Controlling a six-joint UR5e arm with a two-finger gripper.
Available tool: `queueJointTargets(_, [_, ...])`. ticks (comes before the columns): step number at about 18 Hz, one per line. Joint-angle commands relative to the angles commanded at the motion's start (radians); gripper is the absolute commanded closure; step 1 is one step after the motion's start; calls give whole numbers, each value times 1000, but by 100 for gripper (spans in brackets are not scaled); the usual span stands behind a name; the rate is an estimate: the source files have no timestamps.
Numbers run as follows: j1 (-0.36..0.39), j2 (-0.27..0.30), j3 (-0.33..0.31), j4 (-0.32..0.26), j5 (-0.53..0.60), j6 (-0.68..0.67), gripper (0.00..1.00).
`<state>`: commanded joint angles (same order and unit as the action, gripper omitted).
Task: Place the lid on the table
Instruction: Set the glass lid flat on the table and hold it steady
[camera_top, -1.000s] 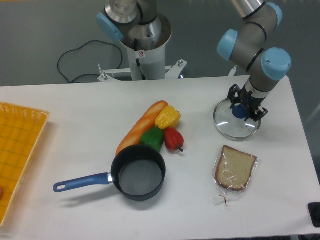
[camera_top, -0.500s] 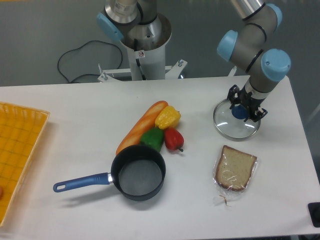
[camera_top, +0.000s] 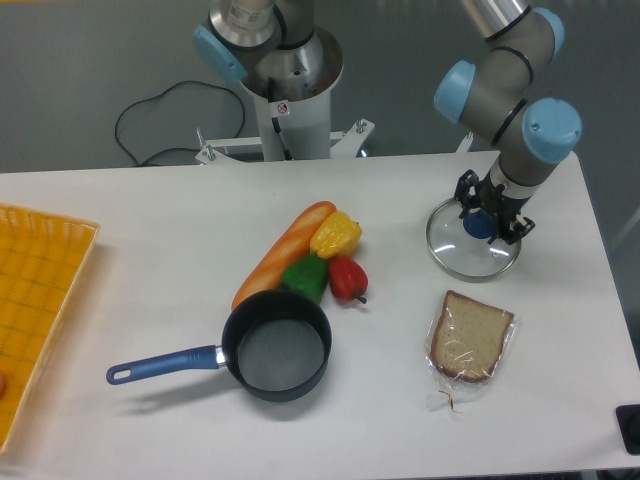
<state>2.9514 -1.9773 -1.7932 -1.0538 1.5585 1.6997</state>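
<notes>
The pincer (camera_top: 492, 212) points down over the lid (camera_top: 473, 240), w/ its two black fingers (camera_top: 466, 196) on either side of the blue knob (camera_top: 480, 224). The fingers are very close to the knob, but I cannot tell if they are clamped on it or a bit apart. The lid lies flat on the bench (camera_top: 150, 260), near the far right corner, its metal rim on the white surface.

Landmark: the lid. Just in front of the lid, toward the camera, is a slice of bread in a clear bag (camera_top: 469, 340), not touching it. Left of the lid is a group of food: a baguette (camera_top: 280, 255), a yellow pepper (camera_top: 336, 234), a green pepper (camera_top: 305, 276) and a red pepper (camera_top: 347, 278), all close together. Front-left of the lid, just beyond the peppers, stands the dark saucepan (camera_top: 277, 345), open, w/ blue handle pointing left. Far left of the lid, at the bench edge, is the yellow-orange tray (camera_top: 35, 300).
</notes>
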Motion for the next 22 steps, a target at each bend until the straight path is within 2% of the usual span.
queueJointTargets(7, [0,-2,0,0,2,0,42])
queueJointTargets(9, [2,-2,0,0,2,0,37])
queueJointTargets(22, [2,-5,0,0,2,0,30])
